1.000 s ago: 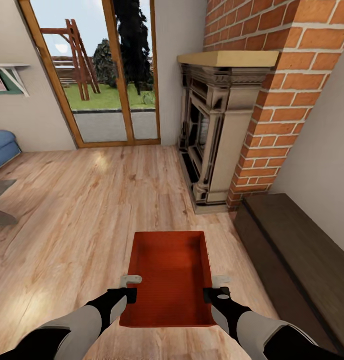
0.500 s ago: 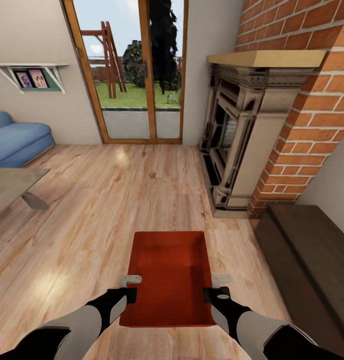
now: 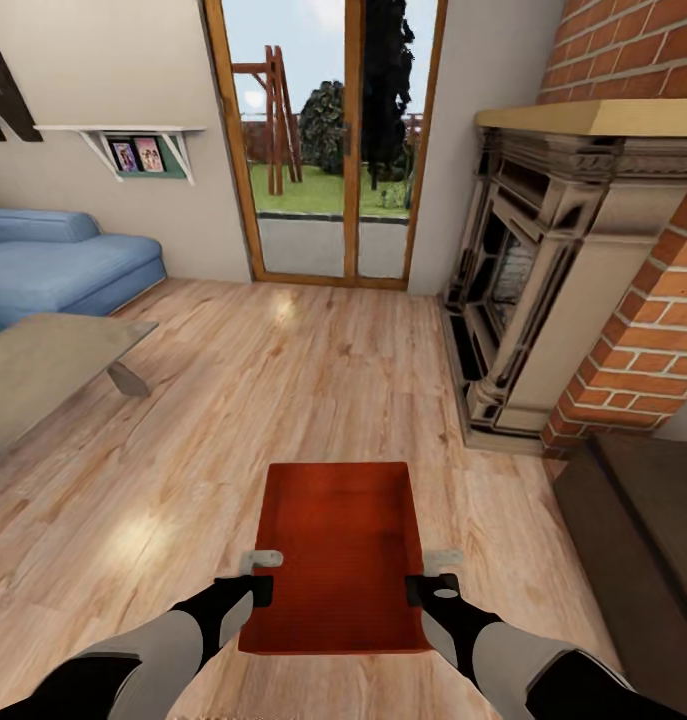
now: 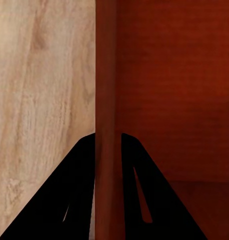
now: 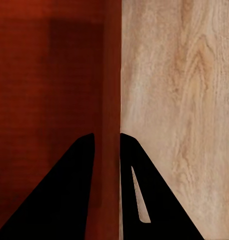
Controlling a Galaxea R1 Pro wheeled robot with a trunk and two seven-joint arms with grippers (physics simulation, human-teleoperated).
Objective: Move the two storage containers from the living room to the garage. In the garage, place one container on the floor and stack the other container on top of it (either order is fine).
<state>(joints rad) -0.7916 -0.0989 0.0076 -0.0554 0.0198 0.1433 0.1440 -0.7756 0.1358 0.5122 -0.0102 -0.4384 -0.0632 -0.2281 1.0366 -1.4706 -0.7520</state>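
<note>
While head cam shows sofa (image 3: 58,262), wrist cams show container (image 4: 169,90) wall pinched.

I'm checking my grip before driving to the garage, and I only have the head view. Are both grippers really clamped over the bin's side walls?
Observer: Yes on the left. The left wrist view shows a side wall of the bin running between the two fingers of the left gripper, one inside and one outside.
Operator: And the right?
Observer: It's the same. The right gripper straddles the opposite wall, with the wood floor beyond its outer finger.
</note>
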